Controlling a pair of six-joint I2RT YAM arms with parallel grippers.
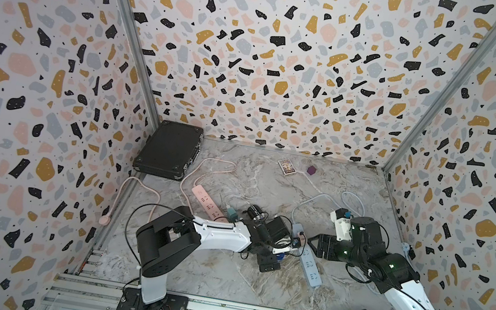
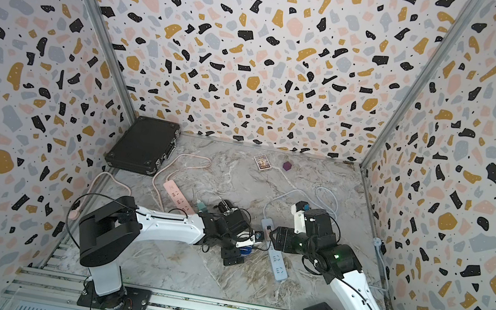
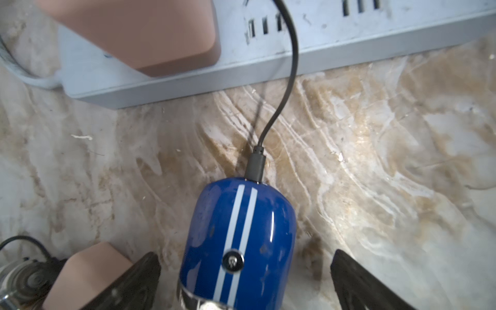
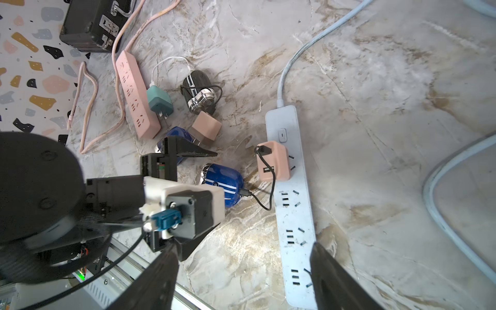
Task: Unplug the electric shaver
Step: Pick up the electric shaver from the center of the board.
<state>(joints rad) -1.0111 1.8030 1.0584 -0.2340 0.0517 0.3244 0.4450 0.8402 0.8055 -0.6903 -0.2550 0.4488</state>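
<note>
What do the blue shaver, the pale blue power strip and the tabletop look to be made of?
The blue shaver looks like glossy painted plastic or metal: sharp highlights, can't tell which. The pale blue power strip looks like matte plastic, scuffed and smudged. The tabletop is marble-patterned, slightly shiny, possibly printed.

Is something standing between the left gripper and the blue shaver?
Nothing visible. The left gripper is open, and the shaver lies between its fingers. A loose pink adapter sits just outside one finger.
</note>
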